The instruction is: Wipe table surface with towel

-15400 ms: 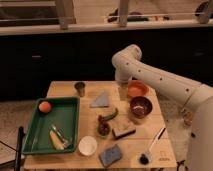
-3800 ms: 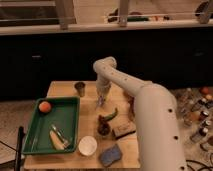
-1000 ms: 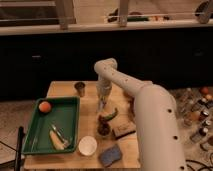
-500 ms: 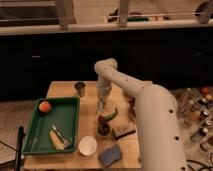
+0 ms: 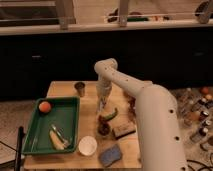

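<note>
— One arm is out. Where is its tool?

— The white two-finger tool (image 5: 102,105) points down at the middle of the pale tan wooden desk (image 5: 62,89), to the right of the green plastic tray (image 5: 30,136). It is clenched.

— And the towel?

— The thin, pale grey-blue cloth towel (image 5: 98,102) is held in the tool, mostly hidden. Only a soft, crumpled bit peeks out.

— How should it wipe well?

— I think it should press the floppy cloth flat and slide slowly, so it does not bunch up. The smooth bare wood is hard and flat, good for sliding.

— What is in the way?

— A small round metal cup (image 5: 80,88) stands to the far left of the tool. A curved green thing (image 5: 110,115) lies just on its near side. A brown block sponge (image 5: 123,131) and a thick blue pad (image 5: 110,155) lie nearer.
</note>
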Tool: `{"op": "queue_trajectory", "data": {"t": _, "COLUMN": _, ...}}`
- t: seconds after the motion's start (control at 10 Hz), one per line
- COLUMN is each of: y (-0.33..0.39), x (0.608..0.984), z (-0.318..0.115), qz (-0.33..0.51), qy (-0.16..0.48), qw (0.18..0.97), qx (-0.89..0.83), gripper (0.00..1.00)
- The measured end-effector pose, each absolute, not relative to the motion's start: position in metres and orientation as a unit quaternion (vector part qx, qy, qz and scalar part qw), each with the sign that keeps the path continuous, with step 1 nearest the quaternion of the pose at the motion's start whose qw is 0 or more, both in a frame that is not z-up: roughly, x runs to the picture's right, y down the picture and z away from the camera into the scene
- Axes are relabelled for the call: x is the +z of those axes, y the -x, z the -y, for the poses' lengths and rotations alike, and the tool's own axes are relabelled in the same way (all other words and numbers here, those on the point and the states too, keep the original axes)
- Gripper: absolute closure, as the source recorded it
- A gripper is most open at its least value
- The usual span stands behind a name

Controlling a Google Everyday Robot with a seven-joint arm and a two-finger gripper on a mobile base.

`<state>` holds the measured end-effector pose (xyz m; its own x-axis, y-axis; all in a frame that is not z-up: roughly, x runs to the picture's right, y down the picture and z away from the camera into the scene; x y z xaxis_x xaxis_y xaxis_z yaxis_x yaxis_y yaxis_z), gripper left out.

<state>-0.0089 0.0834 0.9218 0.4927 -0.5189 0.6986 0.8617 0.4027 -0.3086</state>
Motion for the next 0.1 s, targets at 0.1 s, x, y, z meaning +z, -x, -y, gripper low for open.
{"op": "queue_trajectory", "data": {"t": 0.1, "y": 0.0083, "x": 0.9218, "z": -0.0834, "qz": 0.257, "qy": 0.333, "qw": 0.797, "qx": -0.433, "gripper": 1.00}}
